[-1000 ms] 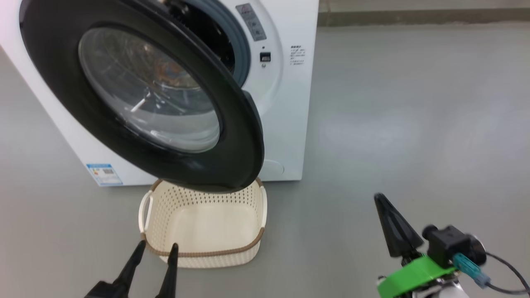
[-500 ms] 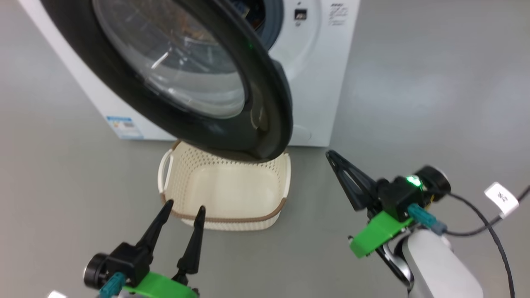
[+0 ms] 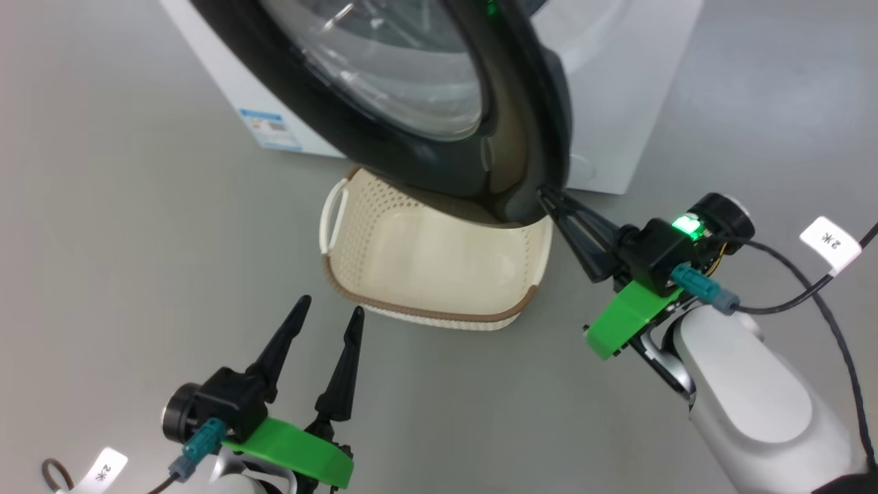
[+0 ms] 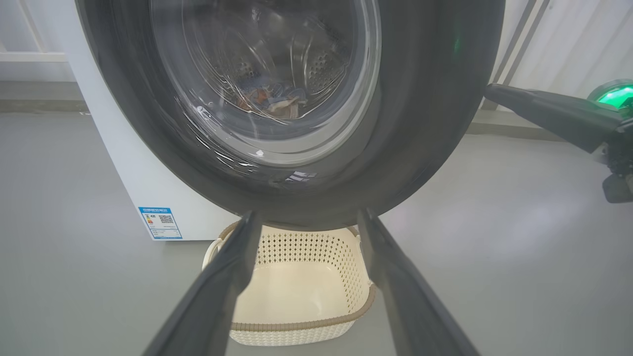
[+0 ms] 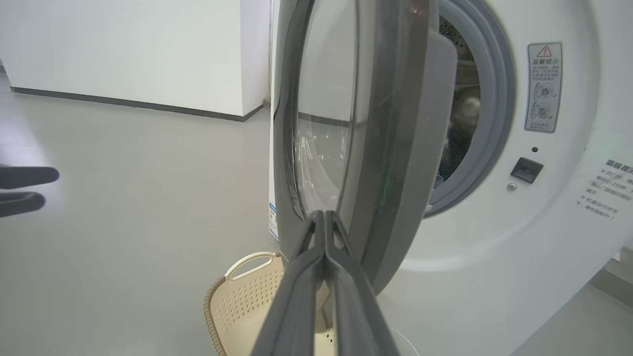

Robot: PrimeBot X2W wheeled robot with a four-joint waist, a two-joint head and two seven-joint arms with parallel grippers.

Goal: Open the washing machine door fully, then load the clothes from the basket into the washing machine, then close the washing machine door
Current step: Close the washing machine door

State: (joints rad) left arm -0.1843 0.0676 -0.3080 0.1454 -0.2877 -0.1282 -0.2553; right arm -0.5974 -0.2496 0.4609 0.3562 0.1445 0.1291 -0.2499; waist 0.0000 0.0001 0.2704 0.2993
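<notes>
The door (image 3: 411, 89) hangs half open at the far side, with clothes (image 4: 269, 99) behind its glass and the basket (image 3: 425, 317) empty below, so you are on the closing step. Your right gripper (image 3: 545, 195), fingers pressed together, appears to touch the door's right edge; next, push it toward the machine (image 3: 617, 103). Your left gripper (image 3: 331, 305) is spread wide, holds nothing and hovers near the basket.

In your head view the big round black-rimmed glass door (image 3: 411, 161) covers the far end of the small cream perforated plastic basket (image 3: 425, 257), and the top edge cuts off the white front-loading washing machine (image 3: 617, 103). It looks as if the right gripper (image 3: 550, 197) touches that rim with its tips. Through the glass, your left wrist view gives the blue and orange-brown cloth (image 4: 269, 99) as a blur.
</notes>
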